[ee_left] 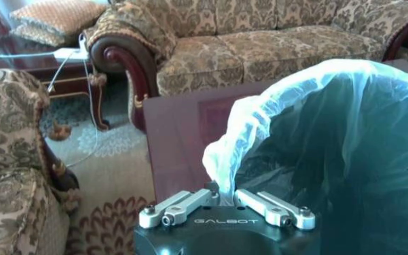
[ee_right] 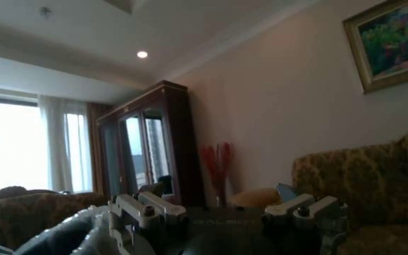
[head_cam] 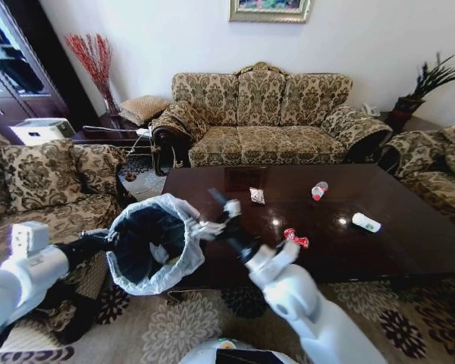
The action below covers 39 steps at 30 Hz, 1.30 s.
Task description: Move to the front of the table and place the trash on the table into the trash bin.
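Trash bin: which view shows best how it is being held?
The left wrist view: the left gripper is shut on the bag-lined rim of the bin. The head view shows the whole bin beside the table, with the grip seen from farther off. The right wrist view catches an edge of it.

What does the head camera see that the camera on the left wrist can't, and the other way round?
Head view alone: litter on the table, namely a red wrapper, a small bottle with a red cap, a white-green carton and a crumpled white paper; also the right end effector, beside the trash bin's rim.

Left wrist view alone: a close-up of the left end effector's fingers closed on the bin's whitish bag rim, and a white cable trailing off the side table.

Both: the bin, the dark table top and the patterned sofa.
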Motion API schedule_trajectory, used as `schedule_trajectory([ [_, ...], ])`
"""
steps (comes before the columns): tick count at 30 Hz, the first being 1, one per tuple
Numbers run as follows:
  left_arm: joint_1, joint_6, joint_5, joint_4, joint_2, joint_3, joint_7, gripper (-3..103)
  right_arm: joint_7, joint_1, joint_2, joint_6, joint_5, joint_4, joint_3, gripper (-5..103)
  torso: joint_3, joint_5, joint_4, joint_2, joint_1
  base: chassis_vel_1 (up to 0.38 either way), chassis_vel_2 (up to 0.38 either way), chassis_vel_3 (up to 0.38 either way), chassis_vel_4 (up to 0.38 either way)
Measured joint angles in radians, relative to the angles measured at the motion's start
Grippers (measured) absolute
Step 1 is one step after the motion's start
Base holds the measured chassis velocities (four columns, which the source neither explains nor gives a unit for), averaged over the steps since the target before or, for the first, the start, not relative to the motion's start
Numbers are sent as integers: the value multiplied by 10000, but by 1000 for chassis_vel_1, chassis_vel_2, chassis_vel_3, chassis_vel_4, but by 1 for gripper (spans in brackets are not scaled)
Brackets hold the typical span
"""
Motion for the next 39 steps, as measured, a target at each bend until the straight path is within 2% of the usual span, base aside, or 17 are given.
schedule_trajectory([
  [5, -140, -94, 225, 293, 30, 175, 78, 0, 175, -1404, 153, 488, -51, -604, 1247, 100, 0, -3, 0, 0, 0, 0, 0, 0, 0],
  [10, -213, -129, 351, 624, 115, 220, 127, 0, 122, -2135, 346, 1065, -153, -1190, 1888, 100, 0, -3, 3, 0, 0, -7, -10, 12, 16],
  [15, -200, -129, 365, 893, 227, 44, 241, 0, 28, -2382, 424, 1295, -87, -1517, 2319, 100, -1, -4, 5, 1, -1, -80, -105, 106, 129],
  [20, -268, -199, 361, 1179, 404, 24, 164, 0, -12, -2462, 524, 1838, -308, -2318, 2950, 100, 0, -2, 1, 1, -1, -181, -206, 181, 210],
  [30, -339, -269, 314, 1343, 434, -25, 193, 0, -1, -2804, 502, 2357, -368, -3441, 3147, 100, 0, 6, -4, 0, 0, -140, -136, 132, 108],
  [33, -411, -299, 380, 1435, 395, 174, 161, 0, -125, -2519, 545, 2416, -658, -4435, 3055, 100, 0, -17, 7, 0, 0, 20, 10, -7, -6],
  [39, -364, -395, 397, 1397, 148, 170, 152, 0, -214, -1644, 527, 2313, -854, -6042, 2578, 100, 0, -5, 10, 1, -1, 36, 37, -14, -9],
])
